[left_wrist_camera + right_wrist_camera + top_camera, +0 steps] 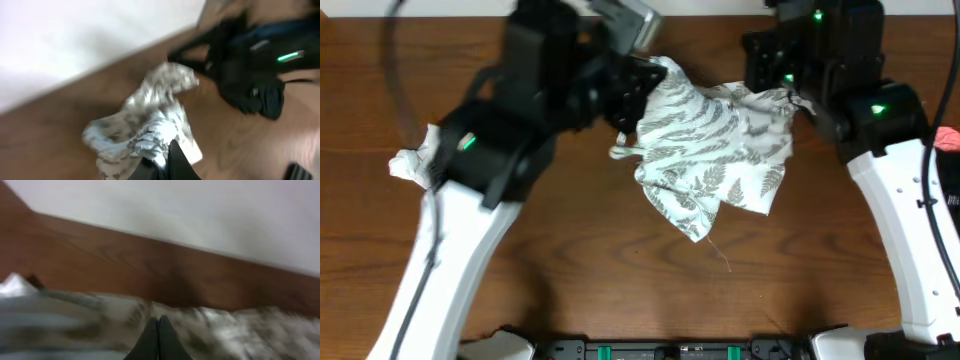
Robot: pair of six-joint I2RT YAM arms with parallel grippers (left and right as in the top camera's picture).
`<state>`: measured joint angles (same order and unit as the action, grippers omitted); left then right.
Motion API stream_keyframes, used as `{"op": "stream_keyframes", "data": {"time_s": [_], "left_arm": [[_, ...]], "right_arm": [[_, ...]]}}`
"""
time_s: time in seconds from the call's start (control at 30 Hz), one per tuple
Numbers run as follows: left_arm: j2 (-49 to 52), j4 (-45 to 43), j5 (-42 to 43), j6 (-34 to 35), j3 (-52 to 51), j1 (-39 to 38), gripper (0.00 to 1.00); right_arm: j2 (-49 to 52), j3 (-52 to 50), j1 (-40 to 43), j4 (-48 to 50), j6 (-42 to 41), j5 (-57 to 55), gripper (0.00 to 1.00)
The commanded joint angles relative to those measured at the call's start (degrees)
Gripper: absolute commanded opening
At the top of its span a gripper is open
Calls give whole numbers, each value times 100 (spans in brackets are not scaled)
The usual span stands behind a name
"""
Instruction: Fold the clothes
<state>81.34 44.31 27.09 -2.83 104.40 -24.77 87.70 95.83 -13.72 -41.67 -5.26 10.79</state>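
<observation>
A cream-white garment printed with grey-green fern leaves (710, 150) is bunched at the far middle of the wooden table, and its upper edge is lifted by my left gripper. My left gripper (628, 110) is shut on its left edge. The left wrist view shows the dark fingers (175, 162) pinching a fold of the fern fabric (150, 125). My right gripper (792, 95) is shut but holds nothing. The right wrist view shows its fingertips (159, 324) pressed together with fern fabric (250, 330) behind them. A plain white cloth (410, 160) lies crumpled at the left.
The right arm (250, 75), black with a green light, is seen across the garment in the left wrist view. A red object (948, 138) shows at the right edge. A pale wall runs behind the table's far edge (175, 250). Bare wood (620, 270) lies in front of the garment.
</observation>
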Motion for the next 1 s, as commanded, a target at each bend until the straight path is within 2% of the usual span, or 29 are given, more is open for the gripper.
{"op": "stream_keyframes", "data": {"time_s": [0.0,0.07,0.1,0.17,0.27,0.5,0.83,0.97], "left_arm": [[-492,-76,-275,52,118,26,6],[-588,-76,-291,52,118,28,6],[-610,-76,-372,50,118,26,5],[-616,-76,-734,39,118,28,6],[-584,-98,-1351,-66,118,28,6],[-461,-348,-1637,-168,118,33,6],[-428,-667,-2492,-168,118,39,6],[-402,-739,-2699,-170,118,39,6]], "right_arm": [[-70,46,98,-525,136,-146,6],[-59,26,83,-1019,181,24,19],[-57,2,63,-1244,229,142,31],[-57,-81,9,-1635,348,428,47],[-57,-310,-109,-1954,411,743,58],[-59,-831,-372,-1786,942,1058,68],[-59,-1738,-671,-1276,1443,1091,69],[-59,-2022,-1045,-901,1620,1084,75]]}}
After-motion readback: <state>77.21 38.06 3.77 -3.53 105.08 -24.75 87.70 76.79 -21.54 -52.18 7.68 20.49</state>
